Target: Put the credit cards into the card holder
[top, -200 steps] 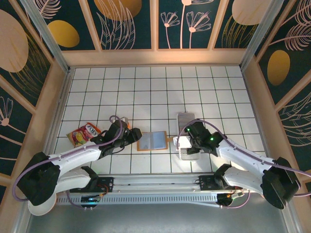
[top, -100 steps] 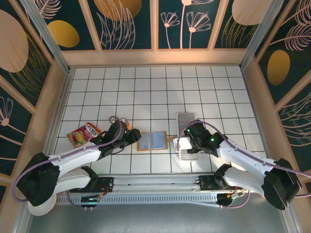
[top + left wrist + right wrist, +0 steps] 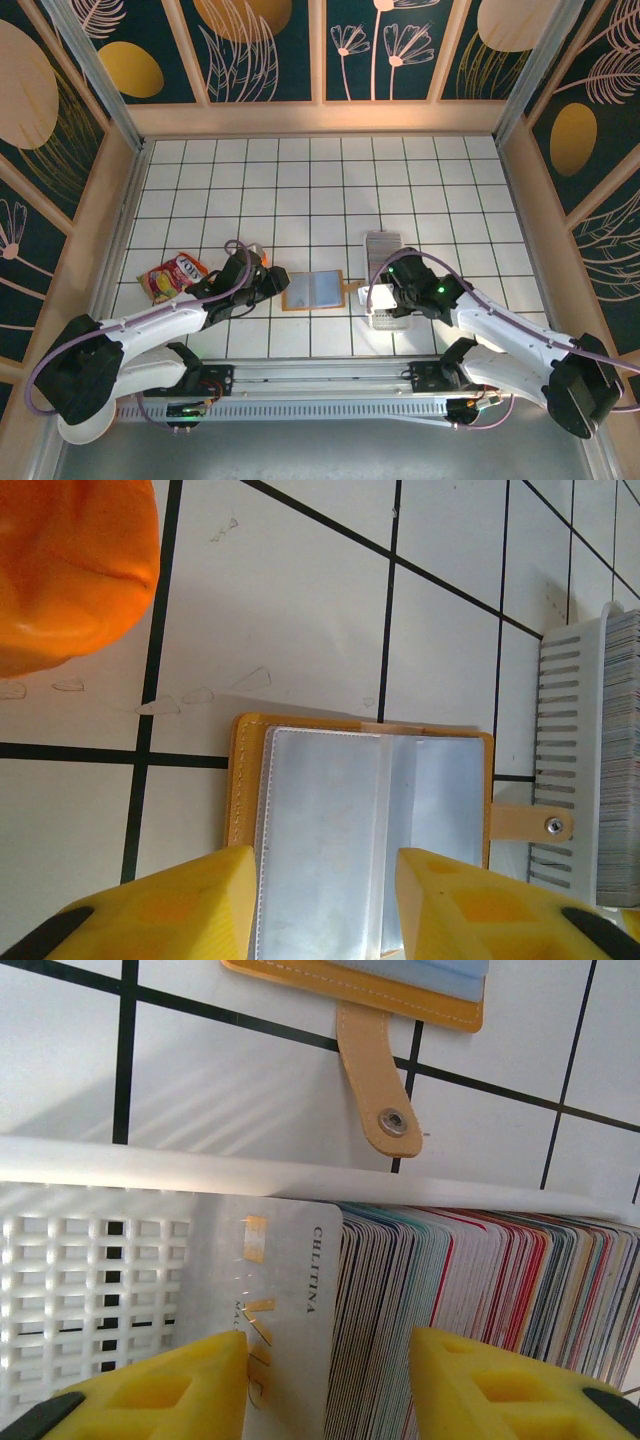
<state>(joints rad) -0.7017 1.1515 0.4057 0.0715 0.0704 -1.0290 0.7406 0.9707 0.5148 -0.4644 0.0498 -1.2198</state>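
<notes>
My left gripper (image 3: 325, 905) hangs low over the card holder (image 3: 360, 810), which lies opened flat on the white-tiled tabletop (image 3: 290, 600) with its pale grey-blue inside facing up. My left fingers (image 3: 170, 905) stand apart. One is over the holder's tan left border and the other over its right half, and the clear pockets show in the gap between them. Nothing is clamped there, and I cannot tell whether the tips touch the holder. The clasp tab (image 3: 528, 824) sticks out from the holder's right edge toward the white slotted tray (image 3: 562, 730), which lies just beside the holder. An orange object (image 3: 70, 570) sits beyond the holder's far left corner, apart from it.

My right gripper (image 3: 330, 1390) is over that tray, on the side of the holder where the tab points. The credit cards (image 3: 470, 1300) stand on edge in the tray as a tight row of thin coloured stripes. The front card (image 3: 285, 1290), pale grey with lettering, faces the bare lattice part of the tray. My right fingers (image 3: 500, 1390) also stand apart, one on either side of the front end of the row, with the front card and a number of cards behind it in the gap. I cannot tell whether they press on any card.

Seen from above, a red-yellow snack packet (image 3: 172, 275) lies well to the left of the holder, beyond my left arm.
</notes>
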